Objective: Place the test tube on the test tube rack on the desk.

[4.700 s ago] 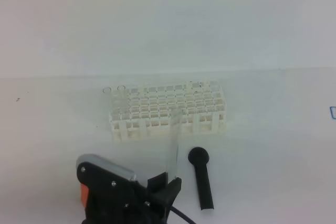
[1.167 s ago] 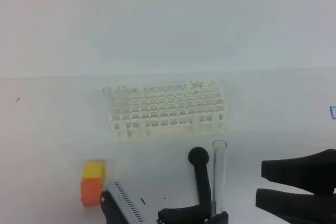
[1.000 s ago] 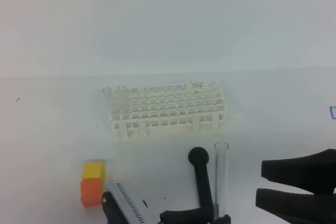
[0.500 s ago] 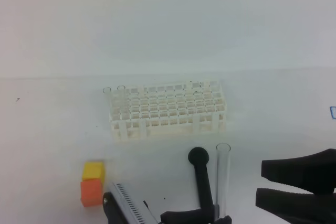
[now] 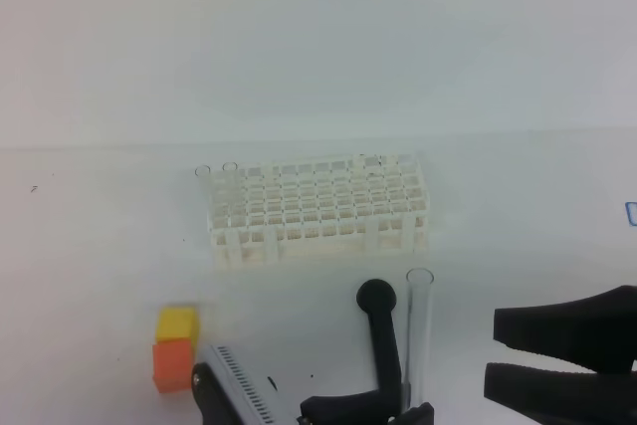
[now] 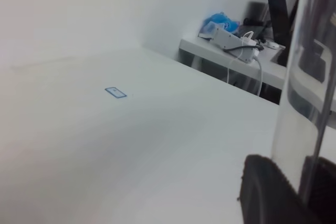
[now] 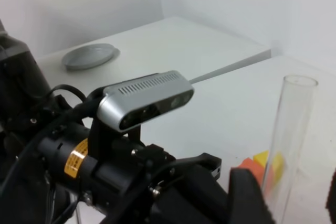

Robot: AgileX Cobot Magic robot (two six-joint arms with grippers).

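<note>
Holding the test tube (image 5: 418, 330) upright in my left fingers (image 5: 366, 409) just before the test tube rack (image 5: 320, 208), right fingers (image 5: 567, 355) spread empty beside it, I judge a handover comes next.

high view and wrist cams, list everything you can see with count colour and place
test tube: one, clear glass, upright, held at its lower end by the left gripper, right of the black stick
test tube rack: one, white, mid desk, behind the held tube
tubes in rack: two or so, clear, at the rack's back left corner
black stick: one, black, round-headed, lying in front of the rack
blocks: two, yellow behind orange, front left
desk: one, white, under everything
blue mark: one, at the desk's right edge
left gripper: black, bottom centre, closed on the test tube
right gripper: black, bottom right, jaws apart, holding nothing
</note>
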